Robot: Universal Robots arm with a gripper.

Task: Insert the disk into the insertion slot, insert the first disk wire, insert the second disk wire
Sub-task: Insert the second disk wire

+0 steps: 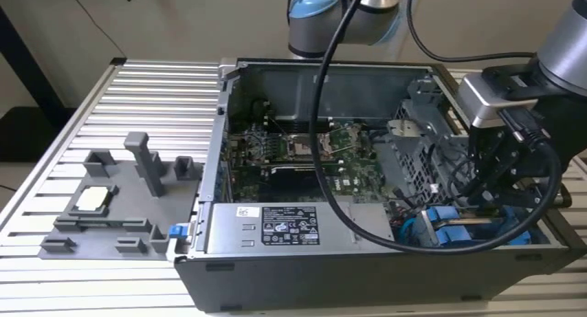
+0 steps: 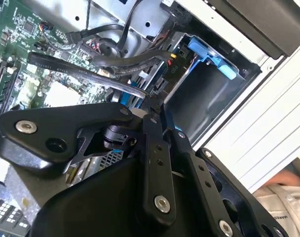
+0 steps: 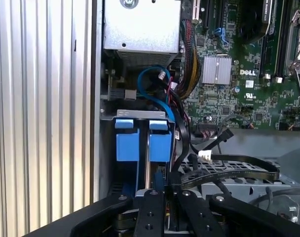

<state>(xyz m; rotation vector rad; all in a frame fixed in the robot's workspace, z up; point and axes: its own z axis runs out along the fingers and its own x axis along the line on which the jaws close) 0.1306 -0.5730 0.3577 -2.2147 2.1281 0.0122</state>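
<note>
Jaws stood close together at the tip of the gripper [image 3: 168, 193], which was lowered into the open case [image 1: 275, 282] at the exterior view's right. Whether they clenched anything, I could not tell. In the second wrist view the gripper [image 2: 152, 106] sat just beside a black plug [image 2: 172, 69] and a bundle of dark wires [image 2: 115, 64].

Blue carrier tabs marked the disk [image 3: 128, 144], which lay inside the grey metal slot [image 3: 140, 114] at the case's corner, next to the ribbed table [image 3: 41, 123]. In the exterior view the disk [image 1: 456, 234] showed as blue pieces low in the case, under the arm [image 1: 559, 49]. A thin blue wire [image 3: 150, 96] looped above the slot, and black wires [image 3: 224, 170] curved past the gripper over a perforated cage [image 3: 248, 185].

A labelled grey box [image 1: 293, 227] lay along the case's near wall, with the green board [image 1: 303, 152] behind it. On the table at the exterior view's left stood a grey fixture [image 1: 119, 207].
</note>
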